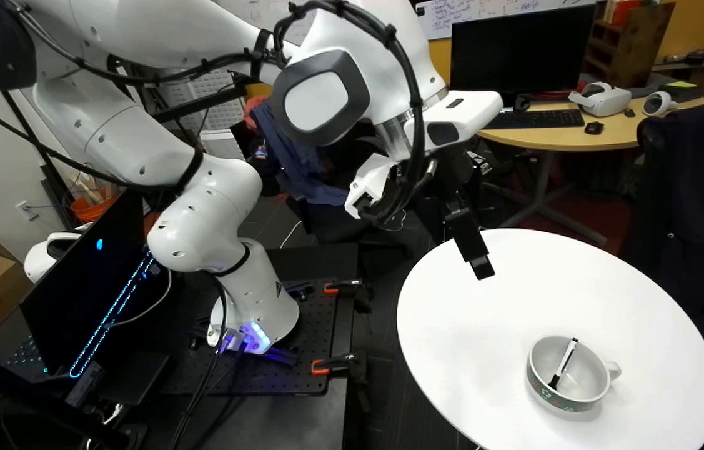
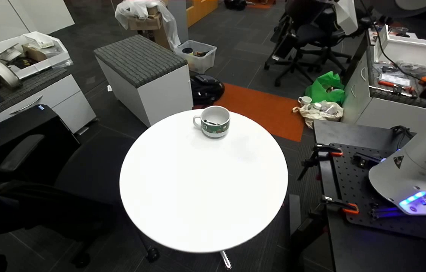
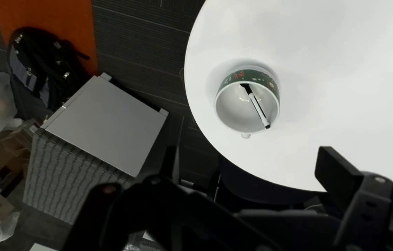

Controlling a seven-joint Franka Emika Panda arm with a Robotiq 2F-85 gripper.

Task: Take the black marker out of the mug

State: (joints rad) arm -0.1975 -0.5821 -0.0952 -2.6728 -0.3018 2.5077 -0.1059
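Task status: extraction not done. The black marker (image 1: 564, 362) leans inside the mug (image 1: 567, 404), its lower end down within and its upper end at the rim; I find both at the lower right of the frame in an exterior view, on the white table (image 1: 470, 337). Remaining, in my judgement: approach, grasp, lift clear. Tool status: the gripper (image 3: 248, 153), along the bottom of the wrist view, stands with fingers (image 3: 336, 174) spread wide, holding nothing, touching nothing, well apart from the mug.
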